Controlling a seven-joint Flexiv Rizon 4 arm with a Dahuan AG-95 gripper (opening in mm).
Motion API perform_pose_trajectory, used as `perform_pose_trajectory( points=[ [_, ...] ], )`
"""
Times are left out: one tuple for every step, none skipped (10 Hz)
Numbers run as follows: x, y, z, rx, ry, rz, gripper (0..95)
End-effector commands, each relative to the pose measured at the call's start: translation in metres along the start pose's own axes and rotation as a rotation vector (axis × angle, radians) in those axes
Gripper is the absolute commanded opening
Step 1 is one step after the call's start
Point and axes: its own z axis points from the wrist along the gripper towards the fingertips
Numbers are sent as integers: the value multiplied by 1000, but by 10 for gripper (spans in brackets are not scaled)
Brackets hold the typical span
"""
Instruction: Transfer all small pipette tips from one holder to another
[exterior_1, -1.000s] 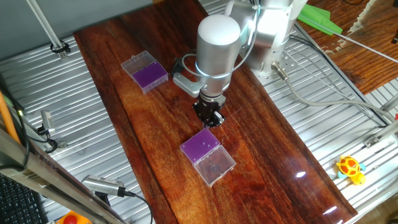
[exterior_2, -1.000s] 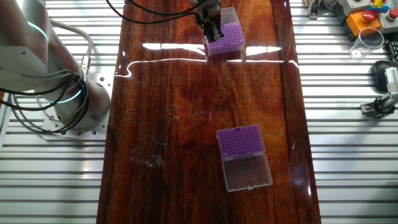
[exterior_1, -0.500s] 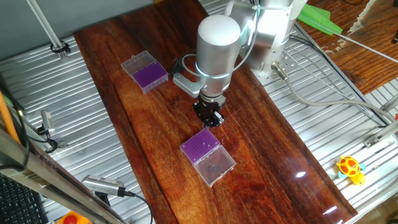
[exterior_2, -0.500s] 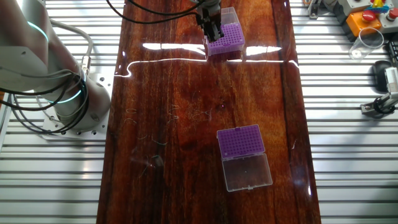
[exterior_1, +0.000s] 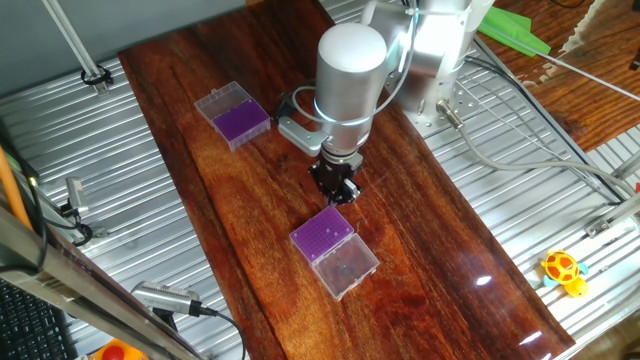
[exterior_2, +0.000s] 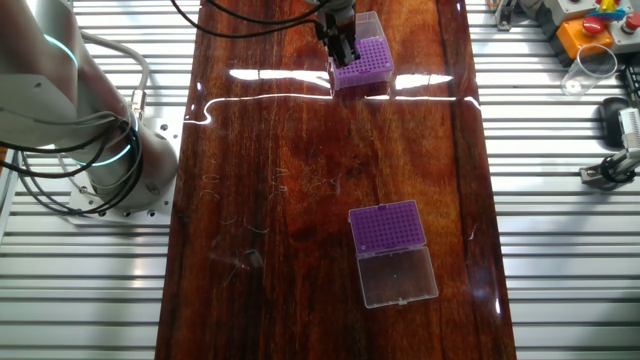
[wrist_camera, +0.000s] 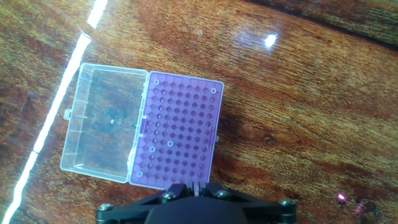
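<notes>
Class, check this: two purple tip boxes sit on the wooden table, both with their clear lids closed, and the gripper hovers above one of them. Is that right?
Not quite. Both lids are open, not closed. The hand view shows the clear lid folded flat beside the purple box under the gripper; the other fixed view shows the second box with its lid laid open too. The rest stands.

No visible change across either fixed view. The gripper (exterior_1: 336, 193) hangs in the same spot by the edge of the near purple holder (exterior_1: 323, 233), same height, same tilt. Both holders and their open lids sit where they were. The hand view has no earlier picture to compare.
</notes>
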Motion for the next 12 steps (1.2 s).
perform_pose_trajectory(
  points=[
    [0,0,0,1,1,0,0],
    [-1,0,0,1,0,0,0],
    [-1,0,0,2,1,-1,0],
    [-1,0,0,2,1,-1,0],
    [-1,0,0,2,1,-1,0],
    [-1,-1,1,2,1,-1,0],
    [-2,-1,1,3,0,0,0],
    [-2,-1,1,2,0,0,0],
    [-3,-2,1,2,1,-1,0],
    [-3,-2,2,3,1,-1,0],
    [-3,-2,2,3,1,-3,0],
    [-3,-2,4,4,1,-3,0]
  ],
)
